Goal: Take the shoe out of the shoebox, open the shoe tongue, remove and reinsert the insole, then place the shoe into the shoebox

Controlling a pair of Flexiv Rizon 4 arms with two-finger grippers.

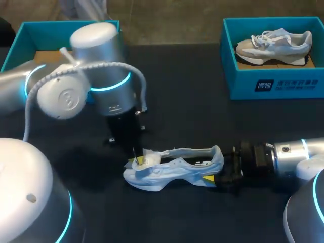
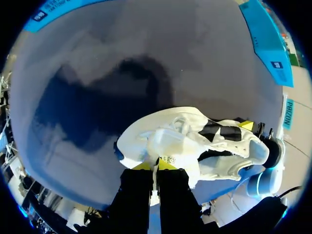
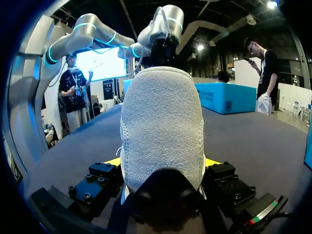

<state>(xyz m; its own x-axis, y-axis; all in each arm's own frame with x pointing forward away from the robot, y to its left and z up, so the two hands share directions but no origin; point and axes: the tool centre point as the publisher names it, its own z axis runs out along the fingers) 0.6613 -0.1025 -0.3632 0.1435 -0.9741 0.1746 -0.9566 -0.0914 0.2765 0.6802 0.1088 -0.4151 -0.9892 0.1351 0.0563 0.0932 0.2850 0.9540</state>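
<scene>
Shoe [image 1: 174,169]: stands upright on the dark matte tabletop [image 1: 192,116], near the front middle, outside both boxes. The toe points toward the left arm and the heel toward the right arm.

Upper: white, soft and slack, with the collar sagging open. In the left wrist view there are black panels along the side of the shoe [image 2: 219,151]. The sole is white and curved.

Heel: in the right wrist view the shoe [image 3: 161,122] shows a coarse, nubbly knit in the form of a rounded, upright dome.

Left fingers [image 2: 165,165]: black with yellow tips, coming down from above onto the front of the shoe's opening. They are pressed almost together on a thin white flap of the shoe that carries a small label. I cannot tell whether the flap is the tongue or the insole. In the head view the left fingers [image 1: 136,161] sit at a cream-white fold near the toe end.

Right fingers [image 3: 113,161]: lying low and level with the tabletop, one on each side of the heel and both touching it, so the heel is clamped. In the head view the right fingers [image 1: 208,178] sit at the heel end.

Shoeboxes: both are teal cardboard, rectangular, open-topped, and stand at the back of the tabletop.
- Right shoebox [image 1: 283,83]: holds a second shoe [image 1: 273,44], grey-white and laced, resting on a brown liner.
- Left shoebox [image 1: 25,30]: partly hidden behind the left arm, with a brown floor showing.
</scene>
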